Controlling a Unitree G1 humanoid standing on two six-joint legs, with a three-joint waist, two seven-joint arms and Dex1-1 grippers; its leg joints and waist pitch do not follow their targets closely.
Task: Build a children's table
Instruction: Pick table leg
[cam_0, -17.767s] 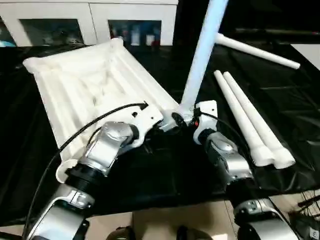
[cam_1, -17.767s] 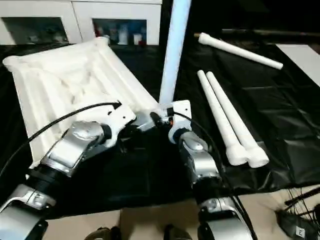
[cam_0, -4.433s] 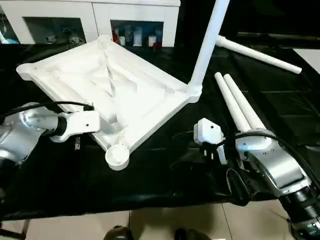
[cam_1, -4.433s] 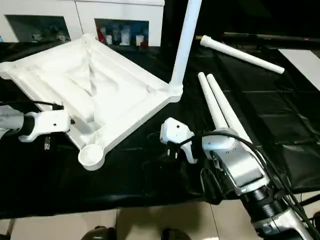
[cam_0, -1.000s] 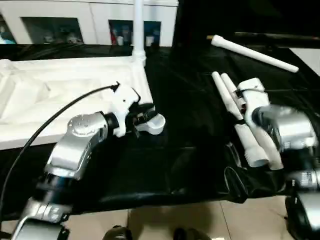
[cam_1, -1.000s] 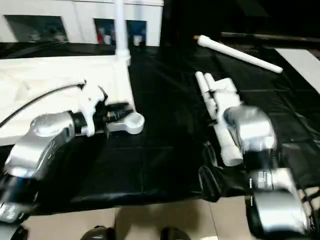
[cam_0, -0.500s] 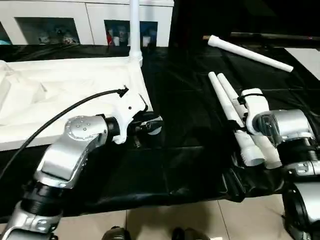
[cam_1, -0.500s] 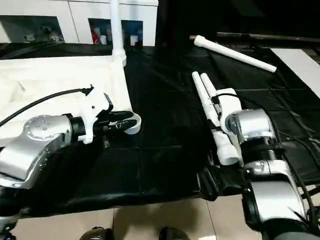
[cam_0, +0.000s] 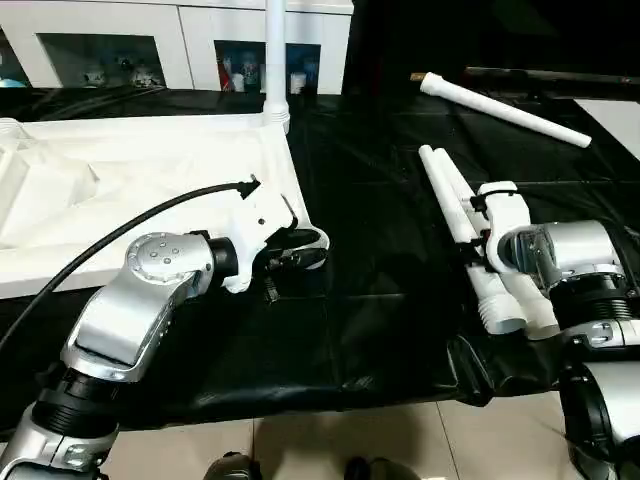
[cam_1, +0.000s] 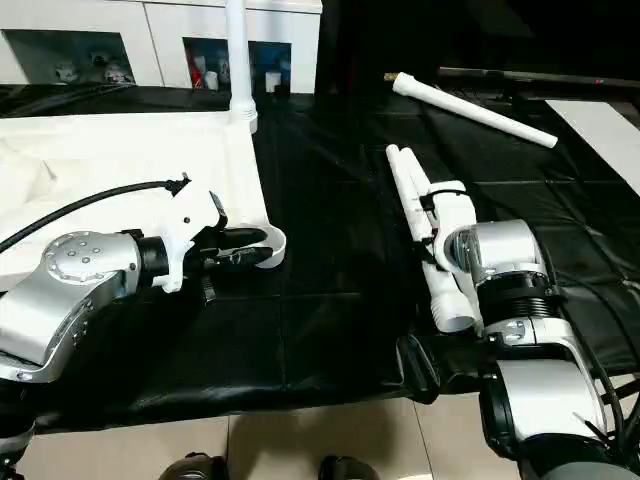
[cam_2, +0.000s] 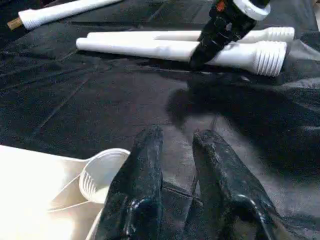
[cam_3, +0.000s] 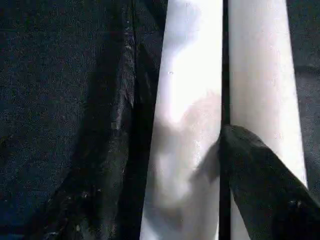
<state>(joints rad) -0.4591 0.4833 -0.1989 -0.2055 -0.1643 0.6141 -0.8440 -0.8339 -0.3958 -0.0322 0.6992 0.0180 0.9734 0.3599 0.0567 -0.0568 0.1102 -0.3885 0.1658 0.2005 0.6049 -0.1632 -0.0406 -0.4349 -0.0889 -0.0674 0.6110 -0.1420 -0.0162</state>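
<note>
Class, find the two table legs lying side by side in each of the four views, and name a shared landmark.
Left eye: two legs right of centre.
Right eye: right of centre.
Left wrist: crosswise beyond the left gripper.
Right wrist: close up, side by side.
Landmark: right gripper over them.

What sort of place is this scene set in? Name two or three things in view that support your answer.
Probably an indoor lab or workshop: a worktable draped in black plastic sheeting, white glass-fronted cabinets holding small items behind it, and a pale tiled floor below the table edge.
</note>
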